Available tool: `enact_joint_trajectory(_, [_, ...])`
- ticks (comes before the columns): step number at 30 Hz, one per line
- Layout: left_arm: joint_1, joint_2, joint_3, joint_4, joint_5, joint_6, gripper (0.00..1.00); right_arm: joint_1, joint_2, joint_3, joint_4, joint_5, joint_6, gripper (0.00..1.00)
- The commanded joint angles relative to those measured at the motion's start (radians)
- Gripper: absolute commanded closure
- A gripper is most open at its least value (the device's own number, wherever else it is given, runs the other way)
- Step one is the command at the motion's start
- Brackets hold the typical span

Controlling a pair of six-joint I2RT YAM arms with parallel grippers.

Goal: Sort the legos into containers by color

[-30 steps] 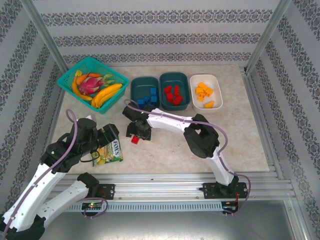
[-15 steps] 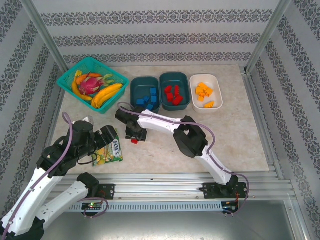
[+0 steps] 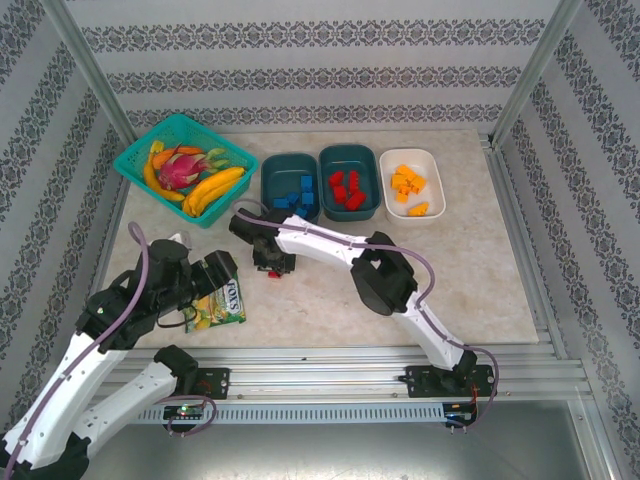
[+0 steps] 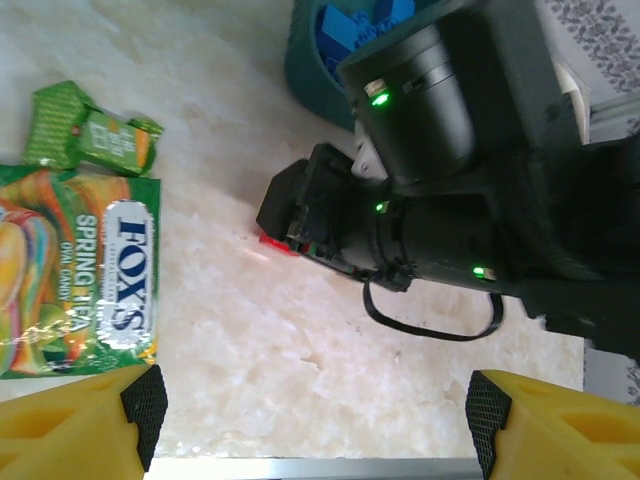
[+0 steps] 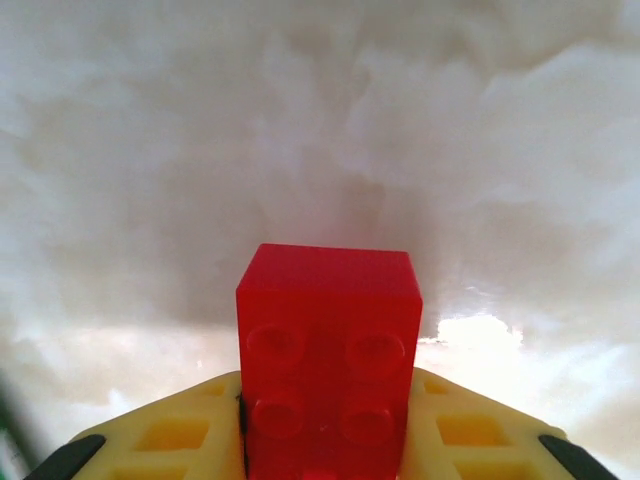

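R gripper (image 3: 272, 266), centre-left of top view, clamped on red lego (image 5: 328, 350), just below teal tub (image 3: 267, 180) w/ blue legos (image 3: 296, 200); L gripper (image 4: 315, 425) wide open, holding nothing, fingertips at wrist view's bottom corners

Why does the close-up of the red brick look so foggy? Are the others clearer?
Right wrist view: the red brick is sharp, but the table behind it is out of focus, with a white glare patch beside the brick. Left wrist view: crisp; the snack packet lettering reads clearly. Top view: even light.
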Motion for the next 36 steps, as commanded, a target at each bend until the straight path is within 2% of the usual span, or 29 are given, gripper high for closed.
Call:
enact_joint_trajectory(1, [-0.007,0.094,0.024,0.138,0.095,0.059,0.19,-0.040,-0.202,-0.022,0.001,0.162,-0.135,0.80])
enact_joint_trajectory(4, [-0.009,0.212,0.068,0.242,0.149,0.090,0.19,-0.127,-0.316,-0.128,0.084,0.153,-0.198,0.80])
enact_joint_trajectory(8, [-0.009,0.378,0.146,0.358,0.196,0.116,0.19,-0.280,-0.378,-0.203,0.207,0.026,-0.227,0.80])
enact_joint_trajectory(12, [-0.008,0.548,0.225,0.478,0.231,0.119,0.19,-0.424,-0.337,-0.199,0.355,-0.114,-0.157,0.80])
enact_joint_trajectory(16, [-0.004,0.720,0.312,0.567,0.266,0.121,0.19,-0.528,-0.216,-0.130,0.501,-0.220,-0.033,0.80])
enact_joint_trajectory(21, [0.031,0.909,0.419,0.650,0.319,0.109,0.19,-0.593,-0.040,0.080,0.453,-0.246,0.053,0.80])
enact_joint_trajectory(26, [0.062,1.092,0.578,0.675,0.355,0.129,0.19,-0.638,0.090,0.213,0.449,-0.252,0.137,0.80])
enact_joint_trajectory(32, [0.087,1.224,0.738,0.649,0.378,0.136,0.20,-0.664,0.217,0.323,0.447,-0.250,0.264,0.79])
enact_joint_trajectory(36, [0.091,1.266,0.810,0.624,0.387,0.142,0.20,-0.674,0.260,0.365,0.431,-0.220,0.322,0.74])
